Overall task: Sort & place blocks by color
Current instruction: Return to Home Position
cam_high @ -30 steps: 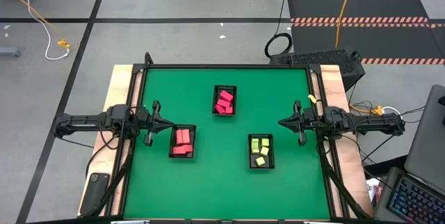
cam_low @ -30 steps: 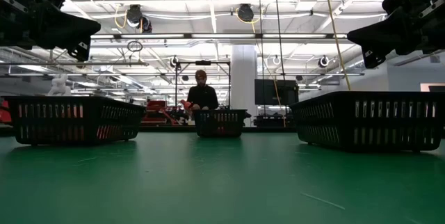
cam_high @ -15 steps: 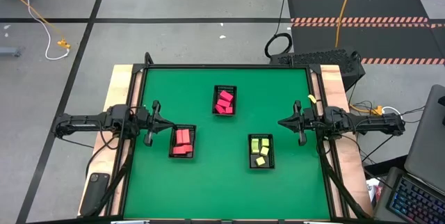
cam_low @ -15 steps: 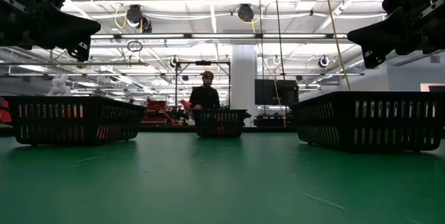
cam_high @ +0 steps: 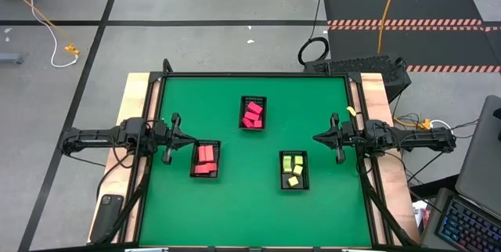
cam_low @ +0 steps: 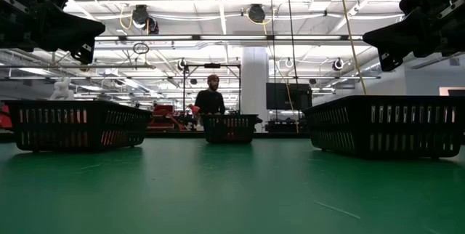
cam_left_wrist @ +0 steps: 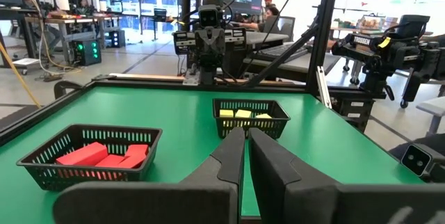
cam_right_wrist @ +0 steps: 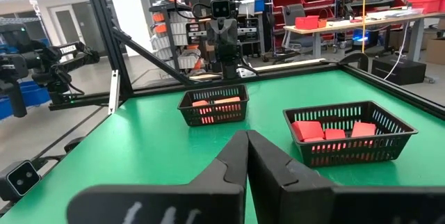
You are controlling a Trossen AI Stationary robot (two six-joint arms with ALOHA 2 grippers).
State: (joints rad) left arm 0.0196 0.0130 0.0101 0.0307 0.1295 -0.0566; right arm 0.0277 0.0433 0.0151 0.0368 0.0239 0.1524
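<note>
The blocks lie sorted in three black baskets on the green table. Pink-red blocks [cam_high: 252, 114] fill the far middle basket [cam_high: 243, 103]. Red-orange blocks [cam_high: 205, 158] lie in the basket [cam_high: 195, 147] at the left. Pale yellow blocks [cam_high: 293, 168] lie in the basket [cam_high: 283, 183] at the right. My left gripper [cam_high: 190, 141] hangs shut at the table's left edge, level, just left of the red-orange basket and above the table. My right gripper [cam_high: 315, 138] hangs shut at the right edge, level, pointing inward. Neither holds anything [cam_left_wrist: 245, 139] [cam_right_wrist: 245, 138].
Wooden rails [cam_high: 135, 95] run along the table's left and right sides. A dark remote-like object [cam_high: 108, 214] lies on the near left rail. A person [cam_low: 210, 101] stands in the room behind the far edge. Bare green surface [cam_high: 243, 213] stretches along the near side.
</note>
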